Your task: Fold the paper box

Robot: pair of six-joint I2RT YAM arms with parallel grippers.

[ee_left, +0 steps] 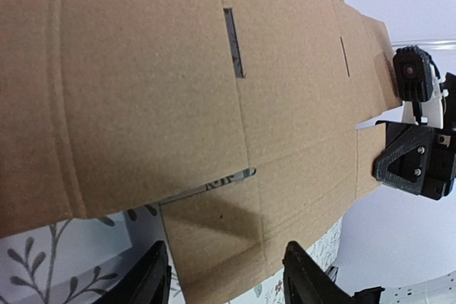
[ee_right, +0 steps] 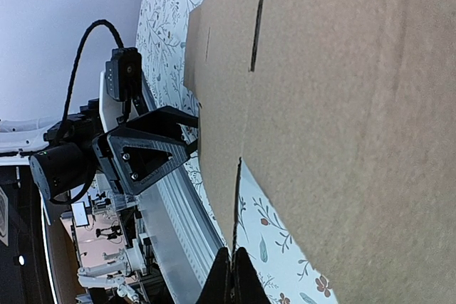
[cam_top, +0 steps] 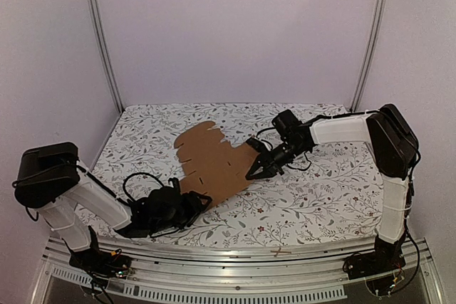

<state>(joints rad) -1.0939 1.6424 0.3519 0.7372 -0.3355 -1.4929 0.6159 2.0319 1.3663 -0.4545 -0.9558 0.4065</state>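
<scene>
Nearest me in the top view, two arms: left arm [cam_top: 92, 201] and right arm [cam_top: 342, 132], bases at the bottom edge. I count two grippers and one paper box [cam_top: 214, 161]. The box is an unfolded brown sheet lying mid-table [cam_top: 313, 197] between the grippers.

Its long axis looks to run near-to-far, skewed slightly, though I can't be sure. The rounded flaps point toward the far wall.

The left gripper [cam_top: 201, 203] sits at the sheet's near edge. Its wrist view shows both fingers [ee_left: 146, 279] spread apart with a small flap's end between them; I can't tell if they touch it. That view also gives me two narrow slits [ee_left: 233, 42], the kind that show as short dark lines from the top.

The right gripper [cam_top: 255, 171] is at the sheet's right edge. Its wrist view shows the tips clenched together where a flap's cut edge runs into them, so it is pinching the cardboard.
</scene>
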